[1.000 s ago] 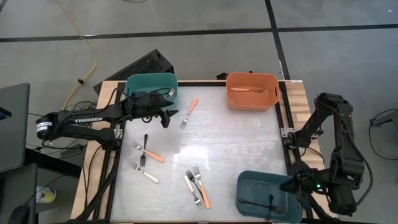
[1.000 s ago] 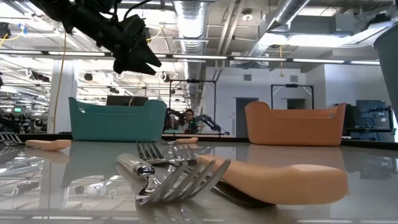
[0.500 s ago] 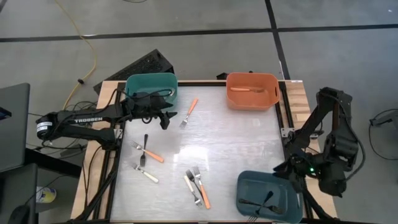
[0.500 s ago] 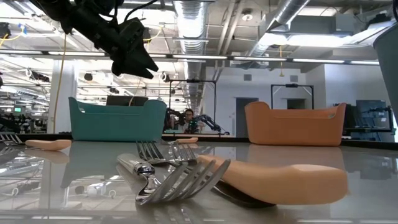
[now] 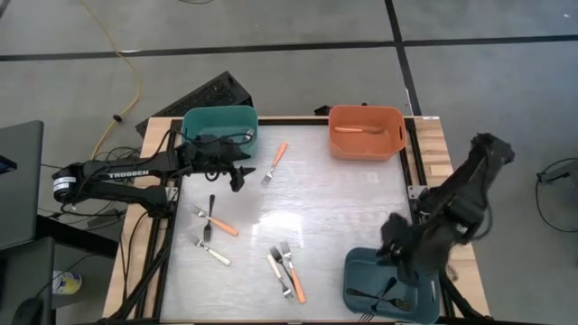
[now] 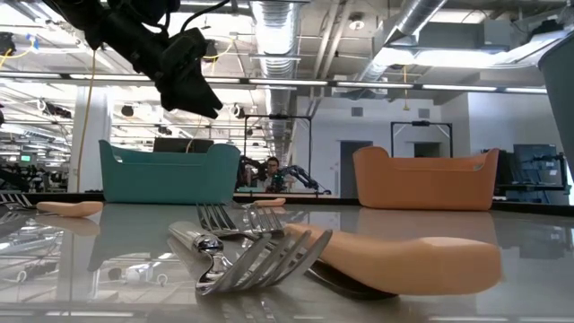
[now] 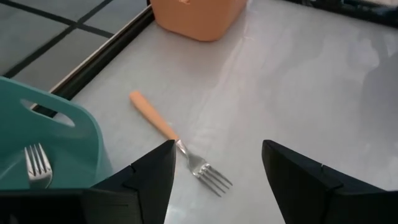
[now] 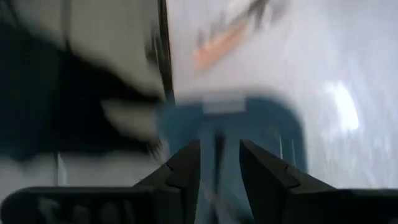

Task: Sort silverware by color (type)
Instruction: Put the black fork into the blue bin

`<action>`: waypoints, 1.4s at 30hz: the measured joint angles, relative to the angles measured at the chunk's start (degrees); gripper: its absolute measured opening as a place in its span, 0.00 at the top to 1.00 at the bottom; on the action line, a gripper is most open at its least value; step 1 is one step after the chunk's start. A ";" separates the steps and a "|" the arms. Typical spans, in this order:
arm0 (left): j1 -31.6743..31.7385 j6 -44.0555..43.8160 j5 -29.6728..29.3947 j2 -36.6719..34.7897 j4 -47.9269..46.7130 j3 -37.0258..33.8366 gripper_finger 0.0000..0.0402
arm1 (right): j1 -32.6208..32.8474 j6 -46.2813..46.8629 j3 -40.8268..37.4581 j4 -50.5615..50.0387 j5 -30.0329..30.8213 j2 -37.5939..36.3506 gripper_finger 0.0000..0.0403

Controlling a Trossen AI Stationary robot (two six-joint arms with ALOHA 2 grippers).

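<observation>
Where left arm (image 5: 117, 175) reads TROSSEN (white lettering), orange-handled fork (image 5: 275, 162) nearby

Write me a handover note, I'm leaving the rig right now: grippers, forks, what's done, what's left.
Left gripper: open, empty, above the orange fork beside the teal bin.
Right gripper: over the blue bin, open.
Done: one fork in the teal bin, one in the orange bin, black ones in the blue bin.
Left: that orange fork, a group at the table's left, another at its middle front.

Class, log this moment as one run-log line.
left gripper: open, above orange fork | right gripper: open, over blue bin | teal bin: holds a fork
</observation>
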 joint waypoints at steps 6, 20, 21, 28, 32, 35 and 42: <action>0.00 2.82 0.00 0.00 0.03 0.00 0.44 | 0.91 -14.44 -0.07 -2.15 -18.81 10.67 0.68; 0.00 1.03 0.90 0.00 0.16 0.00 0.44 | 1.39 -35.58 -0.03 1.65 -22.89 26.65 0.61; 0.00 1.01 0.90 0.00 0.18 0.00 0.44 | 1.45 -36.56 -0.05 2.57 -22.81 27.47 0.61; 0.00 0.55 1.57 0.00 0.20 0.00 0.44 | 2.14 -36.80 -0.05 5.68 -22.87 32.53 0.61; -0.02 0.53 1.55 0.00 0.20 0.00 0.44 | 2.37 -34.77 -0.03 5.93 -22.74 35.28 0.61; -0.02 0.53 1.60 0.00 0.18 0.00 0.44 | 2.48 -33.24 -0.05 6.94 -22.83 36.98 0.61; -0.02 0.53 1.62 0.00 0.18 0.00 0.44 | 2.78 -31.41 -0.03 7.19 -21.47 37.29 0.68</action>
